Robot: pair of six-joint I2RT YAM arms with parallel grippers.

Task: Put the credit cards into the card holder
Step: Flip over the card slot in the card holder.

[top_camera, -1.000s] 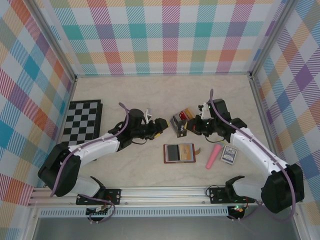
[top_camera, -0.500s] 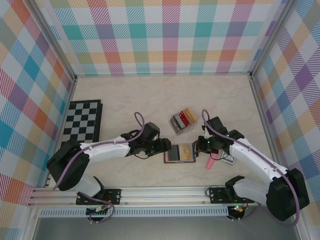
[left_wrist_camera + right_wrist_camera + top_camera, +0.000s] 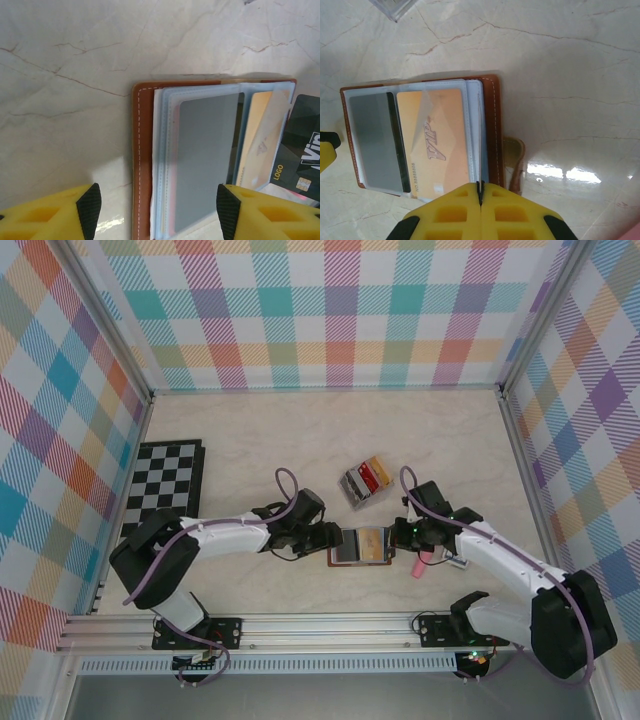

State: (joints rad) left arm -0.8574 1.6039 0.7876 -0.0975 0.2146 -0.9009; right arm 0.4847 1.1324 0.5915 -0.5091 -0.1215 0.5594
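The brown card holder [image 3: 360,545] lies open on the marble table, pale blue slots up. One slot holds a grey credit card [image 3: 207,150]. An orange credit card [image 3: 437,145] sits in the slot beside it. My left gripper [image 3: 337,538] is open, its fingers [image 3: 89,210] straddling the holder's left stitched edge [image 3: 142,150]. My right gripper [image 3: 480,189] is shut on a dark credit card [image 3: 302,150], seen edge-on over the holder's right half [image 3: 493,130] in the right wrist view. The snap tab [image 3: 514,160] sticks out on the right.
A clear plastic rack [image 3: 365,480] of upright cards stands just beyond the holder. A chessboard [image 3: 165,485] lies at the left. A pink object [image 3: 422,566] and a small patterned box [image 3: 458,561] lie under my right arm.
Both arms have come in to the open holder. The right gripper came from the rack with a card. The left gripper came down to the holder's left edge.
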